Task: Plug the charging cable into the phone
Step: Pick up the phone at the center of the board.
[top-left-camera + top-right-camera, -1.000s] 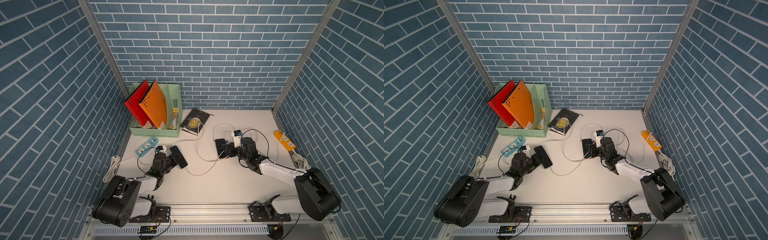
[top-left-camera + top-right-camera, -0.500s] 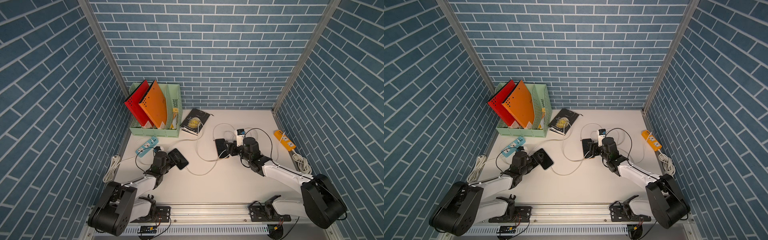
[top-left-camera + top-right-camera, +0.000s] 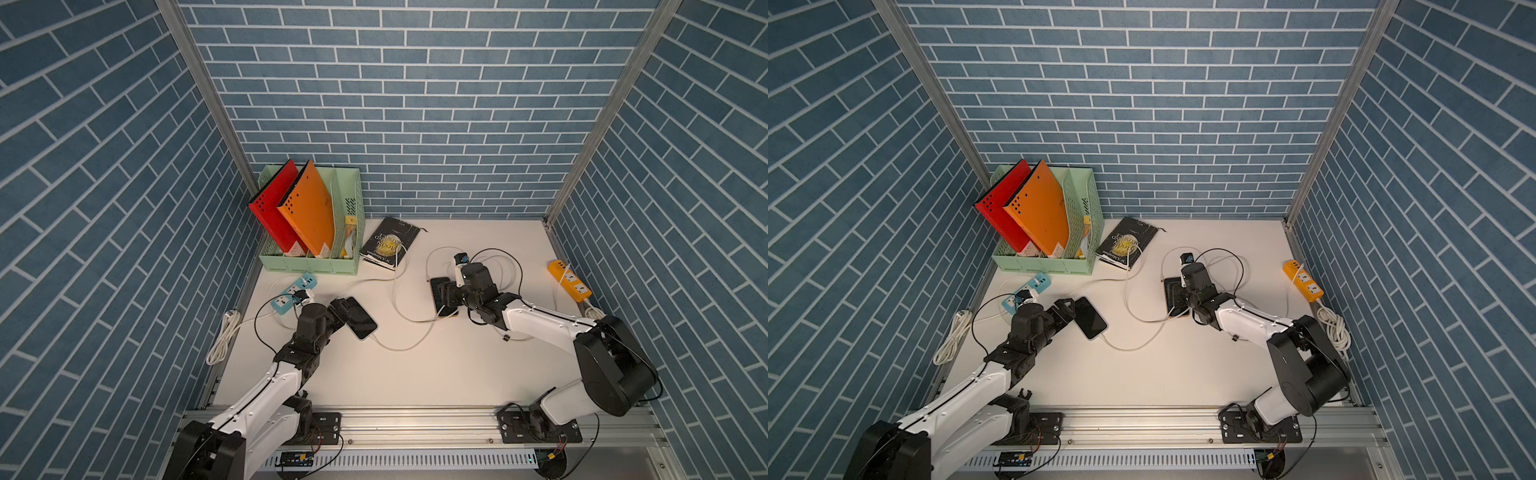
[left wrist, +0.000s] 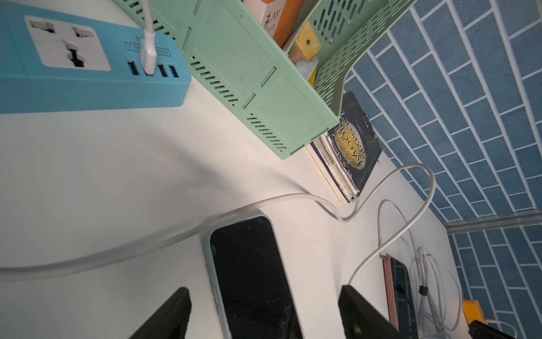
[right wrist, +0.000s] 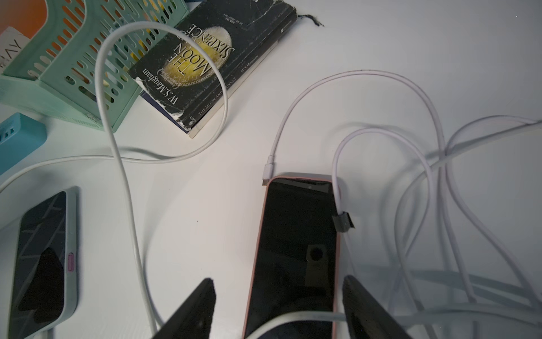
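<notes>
A phone in a pale blue case (image 3: 360, 318) lies screen up on the white table (image 3: 415, 374). A white charging cable (image 3: 398, 347) runs to its near end and back to a blue power strip (image 3: 293, 292). My left gripper (image 3: 341, 309) is open. Its fingers (image 4: 176, 311) stand either side of that phone (image 4: 249, 273) with gaps. A pink-cased phone (image 5: 296, 234) lies between my open right gripper's (image 5: 278, 278) fingers (image 5: 360, 302), untouched. A second cable's loose plug (image 5: 268, 170) rests at that phone's far corner.
A green file rack (image 3: 309, 257) with red and orange folders stands at the back left, a black book (image 3: 388, 243) beside it. An orange power strip (image 3: 569, 280) lies by the right wall, with white cable loops (image 5: 440, 176) near the pink phone. A coiled cord (image 3: 224, 338) lies left.
My left gripper has opened and let go of the pale blue phone, which now lies flat, turned slightly. The right gripper has opened a little wider over the pink phone.
</notes>
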